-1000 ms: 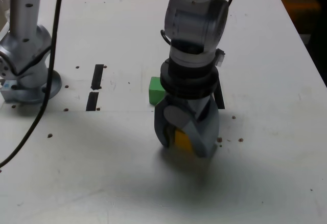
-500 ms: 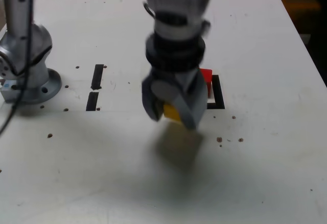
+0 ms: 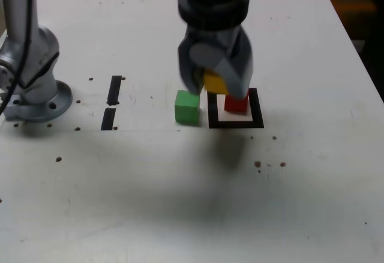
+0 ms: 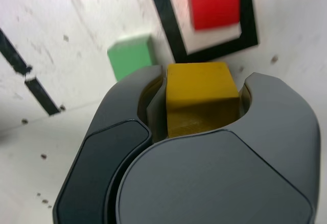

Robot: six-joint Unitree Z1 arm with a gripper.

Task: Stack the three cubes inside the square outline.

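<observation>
The fingers (image 3: 217, 83) pinched the yellow cube (image 4: 202, 93), held above the counter (image 3: 180, 191). The red cube (image 3: 236, 103) sat inside the square outline (image 3: 234, 122). In the exterior view, the green cube (image 3: 187, 107) lay just outside the outline at nine o'clock.

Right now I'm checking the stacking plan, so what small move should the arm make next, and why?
Probably ease the end effector toward the exterior view's right, then lower. It holds the yellow cube raised, a little short of the red cube, which sits inside the square outline.
</observation>
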